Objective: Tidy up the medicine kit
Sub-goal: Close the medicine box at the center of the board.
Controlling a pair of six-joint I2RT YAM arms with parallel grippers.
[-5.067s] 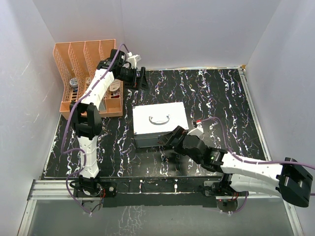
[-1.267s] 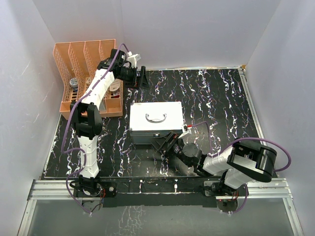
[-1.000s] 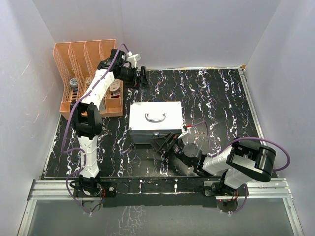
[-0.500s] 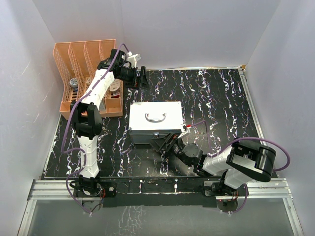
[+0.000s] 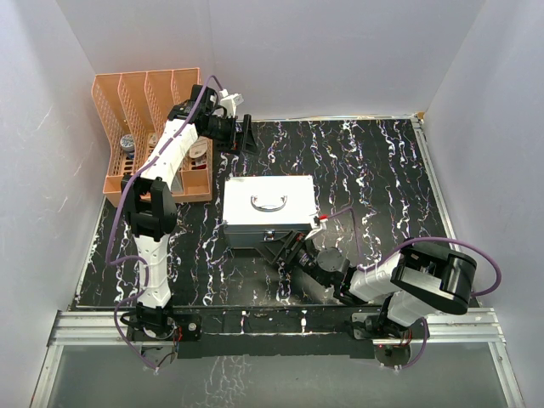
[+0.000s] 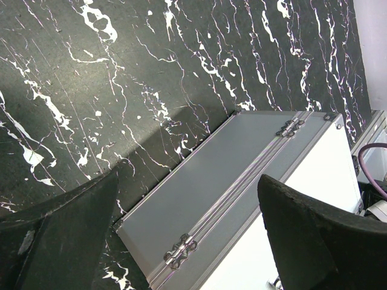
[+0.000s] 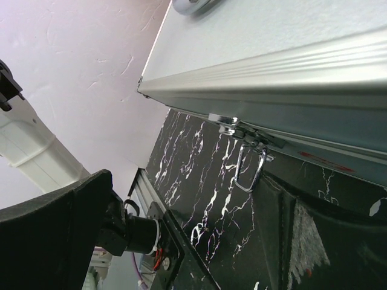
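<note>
The metal case (image 5: 268,204) stands in the middle of the tabletop (image 5: 382,170) with its lid down and the handle on top; the right tool (image 5: 282,249) is low at its front side, fingers spread and holding nothing, with the latch (image 7: 249,164) just before them. The left tool (image 5: 246,138) hangs beyond the case beside the orange rack (image 5: 127,102); it is also released and empty.

Silver-grey metal medicine kit (image 5: 267,210), lid shut, handle on top, front latch hanging loose, mid-table
</note>
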